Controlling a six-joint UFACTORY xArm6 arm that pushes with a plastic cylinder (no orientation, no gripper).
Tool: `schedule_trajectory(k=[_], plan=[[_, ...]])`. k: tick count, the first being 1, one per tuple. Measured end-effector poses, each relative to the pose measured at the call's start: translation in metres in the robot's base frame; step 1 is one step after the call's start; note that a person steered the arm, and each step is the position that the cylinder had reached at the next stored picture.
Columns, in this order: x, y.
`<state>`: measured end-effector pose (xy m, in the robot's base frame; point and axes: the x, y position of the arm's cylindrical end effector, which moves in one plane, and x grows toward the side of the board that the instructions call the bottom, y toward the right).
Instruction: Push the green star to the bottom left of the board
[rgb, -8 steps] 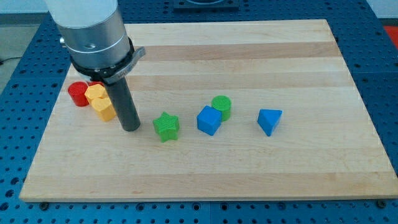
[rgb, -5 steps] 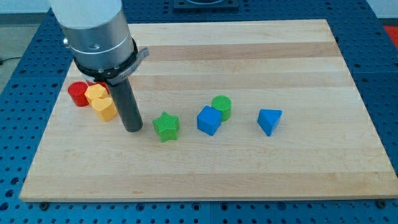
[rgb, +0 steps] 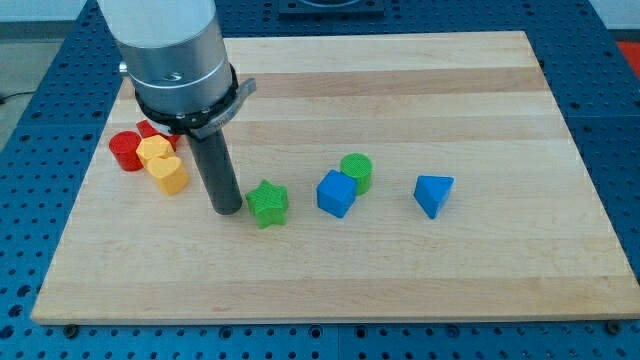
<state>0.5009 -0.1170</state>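
One camera view is given: my tip (rgb: 228, 207) is set down just at nine o'clock of the green star (rgb: 267, 203), seemingly almost touching; nothing is held by the bare rod. At three o'clock of the star, a blue cube (rgb: 336, 193) is seen.

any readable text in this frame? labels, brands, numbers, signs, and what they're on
None. No text, label, brand, number or sign can be read anywhere in the camera view.
Checked: the wooden board, the green star, the blue cube, the green cylinder, the blue triangular block, the red and yellow blocks at the view's left, the arm's grey housing, and my tip, just left of the star.
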Motion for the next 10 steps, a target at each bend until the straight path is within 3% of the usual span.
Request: schedule_trajectory(k=[2, 3, 5, 6, 7, 9, 10], plan=[[-0.001, 0.022], [-0.028, 0.074], [-0.071, 0.119], [-0.073, 0.196], [-0.048, 0.209], [-0.028, 0.11], [-0.034, 0.138]])
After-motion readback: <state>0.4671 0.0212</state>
